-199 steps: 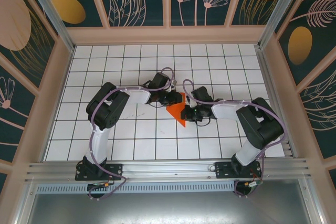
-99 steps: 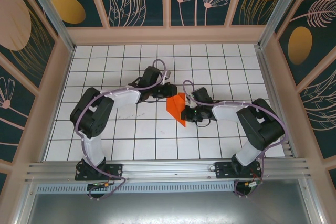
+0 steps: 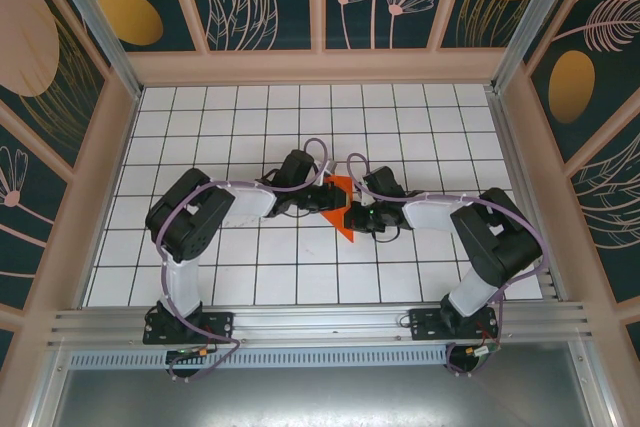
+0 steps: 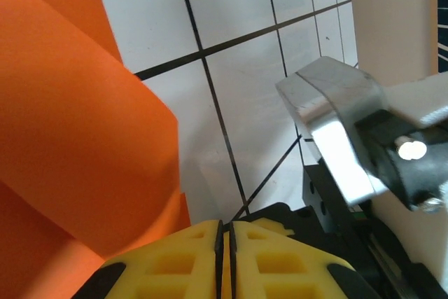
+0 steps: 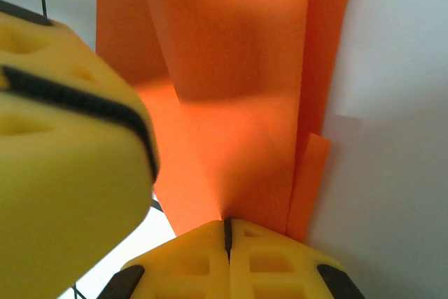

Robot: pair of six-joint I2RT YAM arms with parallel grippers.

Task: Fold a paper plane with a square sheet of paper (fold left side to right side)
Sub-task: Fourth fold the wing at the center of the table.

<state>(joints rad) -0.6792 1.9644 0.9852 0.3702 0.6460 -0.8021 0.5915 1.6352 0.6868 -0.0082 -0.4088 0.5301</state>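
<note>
Orange sheet of paper lies at the centre of the white gridded table, already worked into a narrower, layered shape with a pointed end toward the table's near edge. Your two arms meet over it there, the left gripper reaching in from the table's left half and the right gripper from its right half.

The right wrist view shows the right gripper's yellow pads pressed together, with a raised fold of the sheet running straight into the seam, so it looks clamped on the paper. From the left wrist camera, the left gripper's pads stand together with only a hairline between them. The paper lies against one pad, but you cannot tell whether any edge is caught.

Several creases and overlapping flaps are visible, so the early folds appear done. The shape reads as broader and looser than a slim dart. You probably have the closing lengthwise folds and the wings left before this counts as a paper plane.
</note>
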